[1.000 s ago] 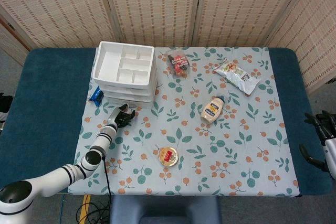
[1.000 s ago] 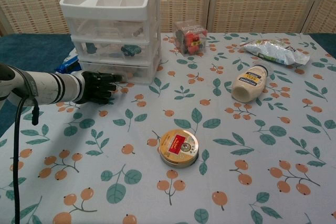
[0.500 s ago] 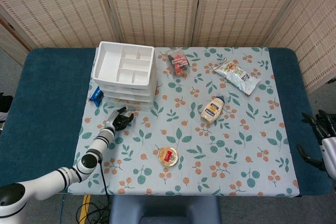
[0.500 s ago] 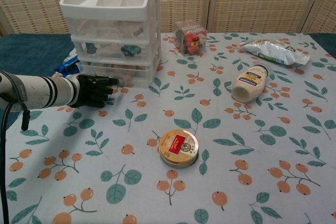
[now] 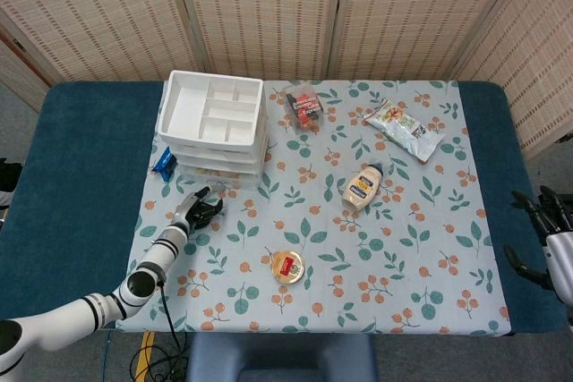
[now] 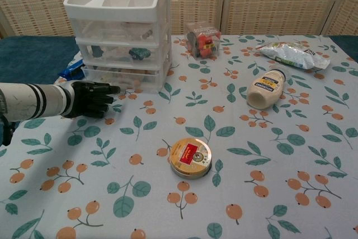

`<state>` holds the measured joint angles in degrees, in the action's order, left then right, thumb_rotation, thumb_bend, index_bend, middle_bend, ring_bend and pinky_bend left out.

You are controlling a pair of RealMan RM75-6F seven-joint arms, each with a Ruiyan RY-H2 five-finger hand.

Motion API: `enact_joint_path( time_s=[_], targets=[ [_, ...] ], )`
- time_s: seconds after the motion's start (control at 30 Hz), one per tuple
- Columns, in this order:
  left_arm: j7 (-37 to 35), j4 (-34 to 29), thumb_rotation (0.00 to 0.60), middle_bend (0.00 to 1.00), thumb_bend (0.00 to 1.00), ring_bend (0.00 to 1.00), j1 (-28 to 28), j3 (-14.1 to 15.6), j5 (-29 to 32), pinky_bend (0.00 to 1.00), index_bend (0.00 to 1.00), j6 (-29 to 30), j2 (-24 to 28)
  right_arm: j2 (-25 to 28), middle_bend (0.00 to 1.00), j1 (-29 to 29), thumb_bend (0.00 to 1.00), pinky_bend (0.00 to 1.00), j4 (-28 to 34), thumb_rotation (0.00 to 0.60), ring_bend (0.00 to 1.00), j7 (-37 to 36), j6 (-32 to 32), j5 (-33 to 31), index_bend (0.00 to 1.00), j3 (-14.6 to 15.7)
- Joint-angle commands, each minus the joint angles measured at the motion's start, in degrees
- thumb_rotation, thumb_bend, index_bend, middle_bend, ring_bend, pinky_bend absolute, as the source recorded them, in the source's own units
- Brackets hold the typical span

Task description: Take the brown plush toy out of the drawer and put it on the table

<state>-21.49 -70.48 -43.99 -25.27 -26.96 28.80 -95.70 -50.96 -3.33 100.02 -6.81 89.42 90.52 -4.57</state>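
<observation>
Left hand (image 6: 89,98) hovering w/ fingers (image 6: 112,89) spread, grasping nothing, at drawers' (image 6: 120,32) 7 o'clock; toy prob. soft, light—grab body.

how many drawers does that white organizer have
3, stacked under the open compartment tray on top of the white organizer: top drawer, middle drawer and bottom drawer, nearest the left hand. The bottom one looks slightly open, the other two closed.

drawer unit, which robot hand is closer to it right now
Left. The left robot hand sits just in front of the drawer unit, by its bottom drawer; the right robot hand hangs off the table's far right edge.
</observation>
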Motion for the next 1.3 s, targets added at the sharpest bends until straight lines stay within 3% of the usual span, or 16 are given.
enact_joint_path(
  time_s=[0.03,0.17,0.33,0.73,1.3],
  targets=[
    [1.0,-7.8,0.600,1.00,0.48,1.00,3.1,0.3,-5.0,1.00,0.22,4.5,4.5,-0.2,0.26,-0.1,0.36,0.18,-0.1,0.600,0.08,-0.1,-0.1,0.1,0.09,0.0],
    [3.7,-12.6,0.600,1.00,0.48,1.00,4.5,1.1,-11.8,1.00,0.25,9.2,7.4,-0.6,0.26,-0.3,0.36,0.18,-0.4,0.600,0.08,-0.2,-0.2,0.3,0.09,0.1],
    [8.1,-12.0,0.600,1.00,0.48,1.00,3.6,2.9,-18.4,1.00,0.28,13.1,7.7,-1.0,0.26,-0.5,0.36,0.18,-0.7,0.600,0.08,-0.5,-0.3,0.5,0.09,0.0],
    [17.1,-4.9,0.600,1.00,0.48,1.00,-1.4,5.6,-16.8,1.00,0.30,14.5,4.6,-1.0,0.26,0.0,0.36,0.18,-1.1,0.600,0.08,-1.0,0.4,0.4,0.09,0.2],
    [22.0,2.8,0.600,1.00,0.48,1.00,-4.0,5.9,-14.4,1.00,0.31,17.0,-0.8,-1.2,0.26,0.8,0.36,0.18,-2.3,0.600,0.08,-2.1,1.3,-0.4,0.09,0.2]
  ],
)
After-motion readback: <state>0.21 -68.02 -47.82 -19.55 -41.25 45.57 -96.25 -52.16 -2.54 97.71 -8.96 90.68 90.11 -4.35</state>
